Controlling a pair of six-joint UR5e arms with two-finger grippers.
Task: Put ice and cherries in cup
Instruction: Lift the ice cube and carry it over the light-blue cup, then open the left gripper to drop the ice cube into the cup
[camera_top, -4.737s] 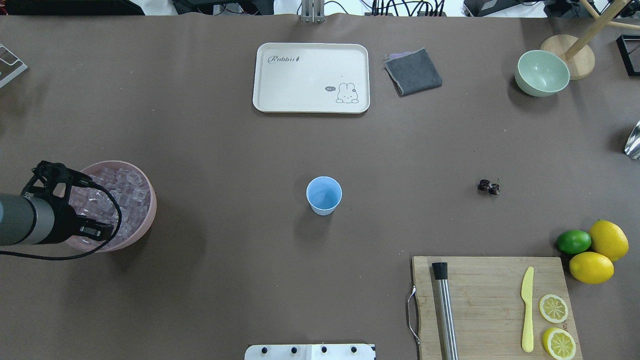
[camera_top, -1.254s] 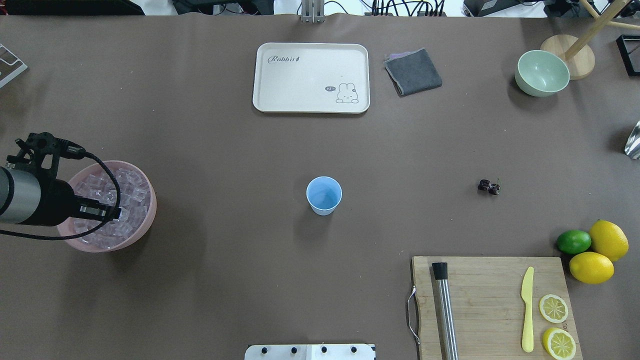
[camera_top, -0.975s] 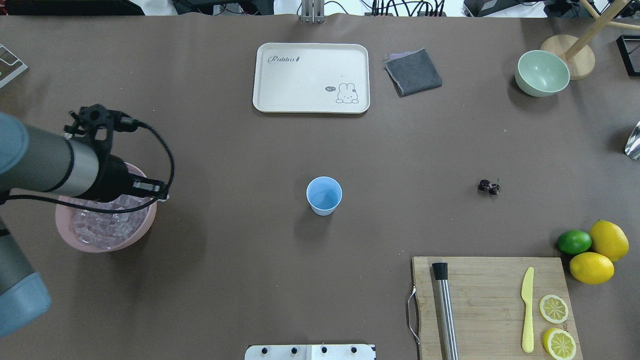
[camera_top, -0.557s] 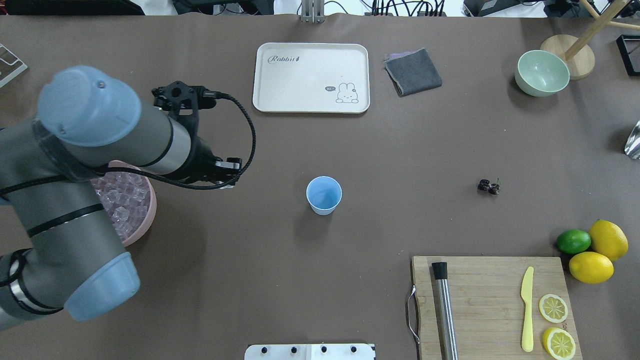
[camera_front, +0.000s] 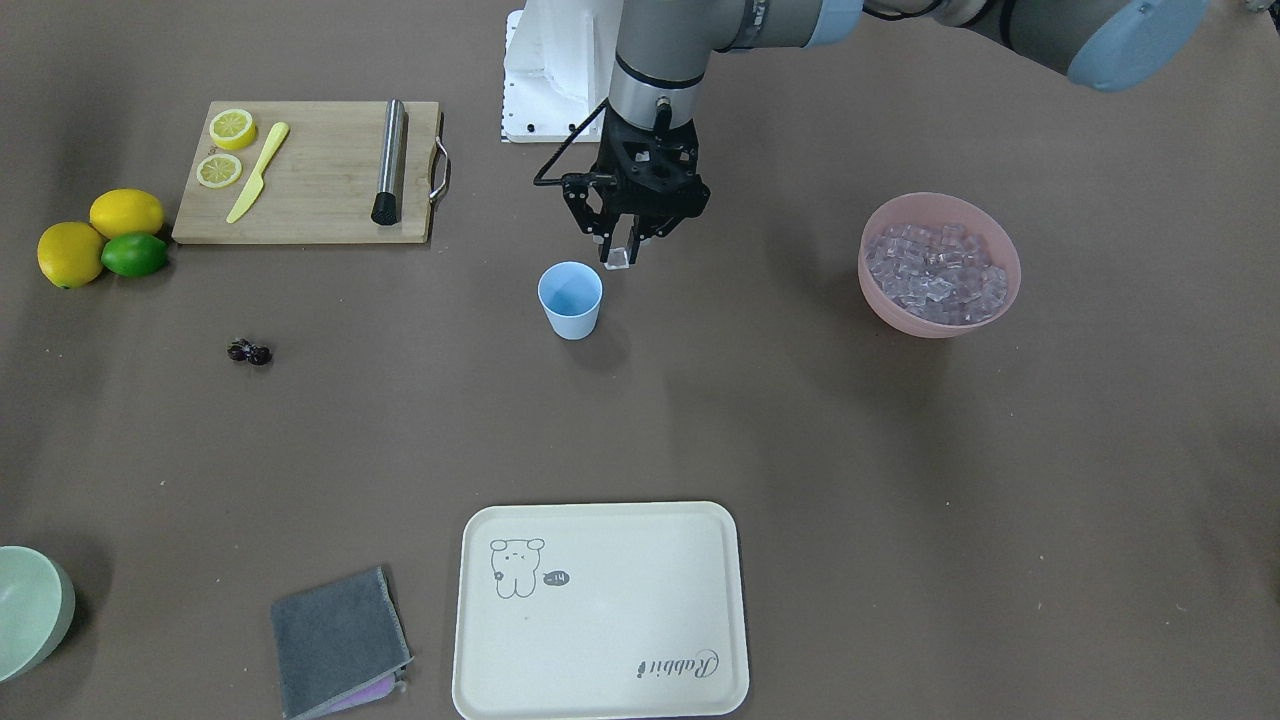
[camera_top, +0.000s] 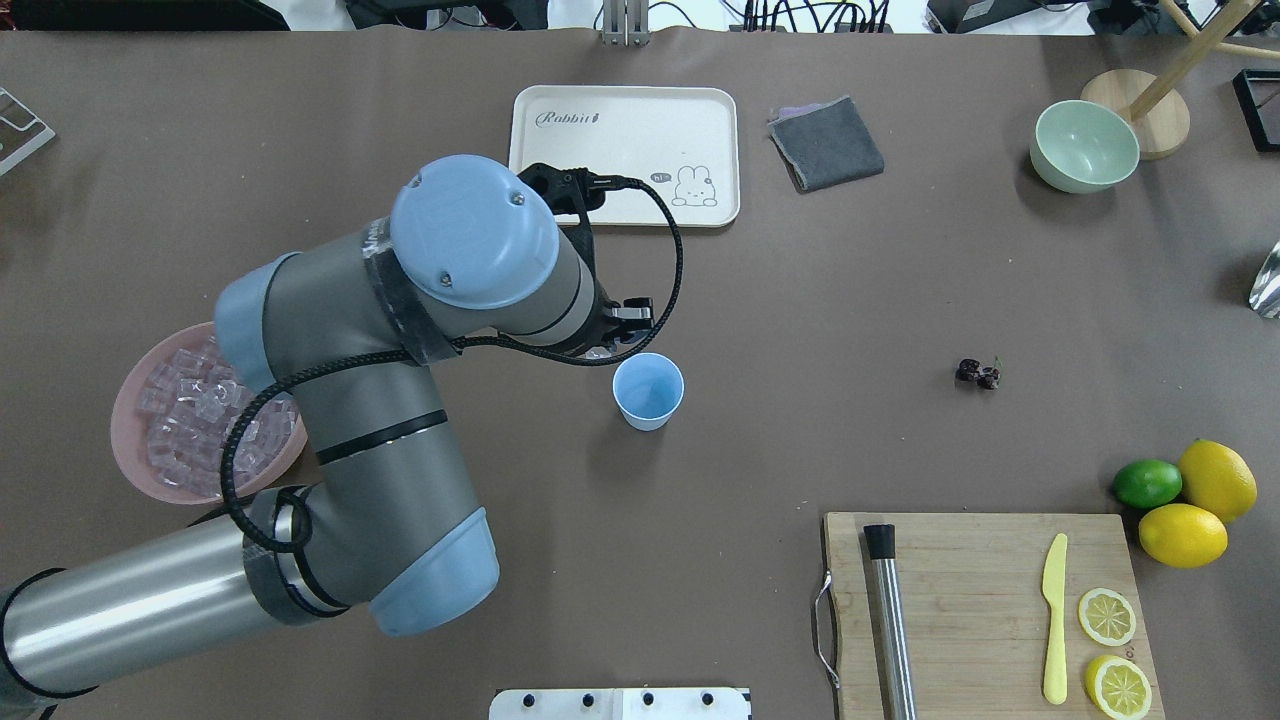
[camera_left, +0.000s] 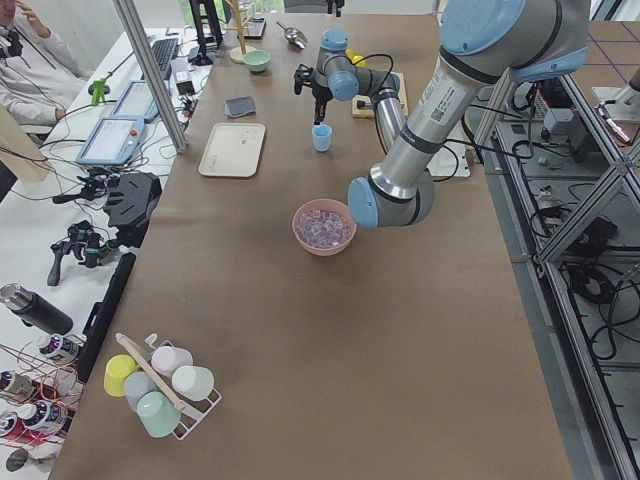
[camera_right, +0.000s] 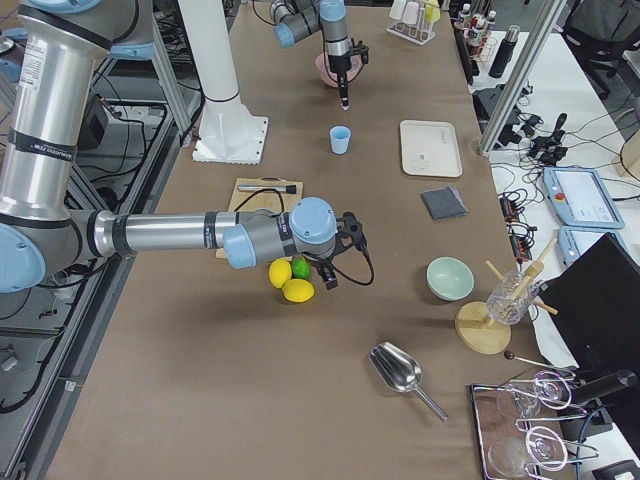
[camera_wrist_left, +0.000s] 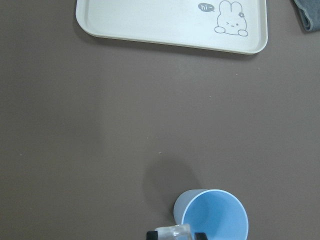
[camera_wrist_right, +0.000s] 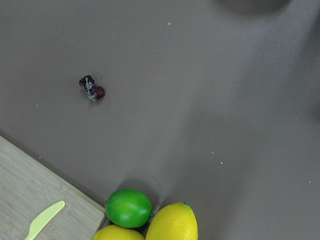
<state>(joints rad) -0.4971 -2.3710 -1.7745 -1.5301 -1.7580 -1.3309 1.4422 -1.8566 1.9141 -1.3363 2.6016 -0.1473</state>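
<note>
The left hand (camera_front: 621, 256) has come over from the pink bowl (camera_front: 884, 301) to the cup (camera_front: 570, 298), and it brings one ice cube (camera_wrist_left: 173, 233).

Its two fingers pinch the clear cube between their tips, up in the air just beside the cup's rim, at about 11 o'clock from the cup in the overhead view. The blue cup stands upright in the middle of the table (camera_front: 800, 450). The rest of the ice (camera_front: 938, 272) lies heaped in the pink bowl, well apart at about 9 o'clock from the cup. The cherries (camera_front: 249, 352) lie on the table at 3 o'clock, also well apart. Past them, at about 4 o'clock, sit a lime (camera_top: 1147, 483) and two lemons (camera_top: 1216, 480). The right hand (camera_right: 328, 279) hangs near that fruit; I cannot tell if its fingers are spread or pressed together.
</note>
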